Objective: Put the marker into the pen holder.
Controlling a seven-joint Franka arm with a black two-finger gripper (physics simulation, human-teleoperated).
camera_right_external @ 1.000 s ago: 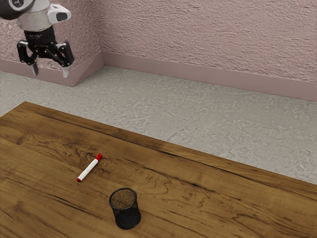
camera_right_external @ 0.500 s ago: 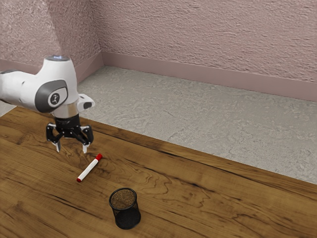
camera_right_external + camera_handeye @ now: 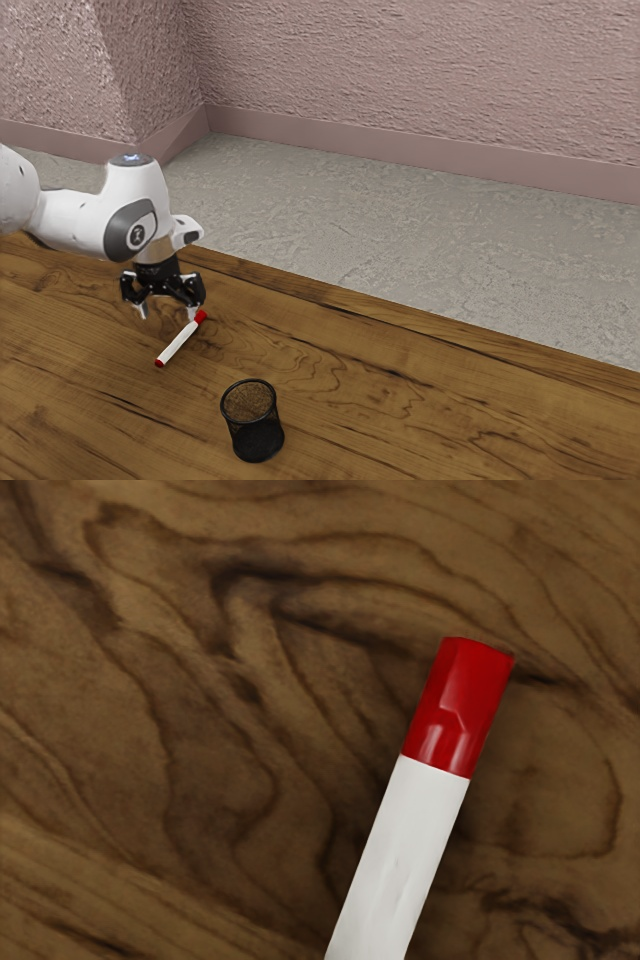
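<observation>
Resting flat on the desk (image 3: pixel 400 420), the marker (image 3: pixel 180 341) lies below the claw (image 3: pixel 168 314), toward its near side and slightly to the exterior view's right. Its long axis slants from near left to far right, red cap (image 3: pixel 458 710) at the far end. The claw, spread wide and empty, probably needs to come nearer and lower.

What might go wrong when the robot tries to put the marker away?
The open end effector is near the red cap, so it might pinch only that end and let the marker slip. The marker lies flat; unless it gets tipped upright, it may bump the mesh pen holder.
</observation>
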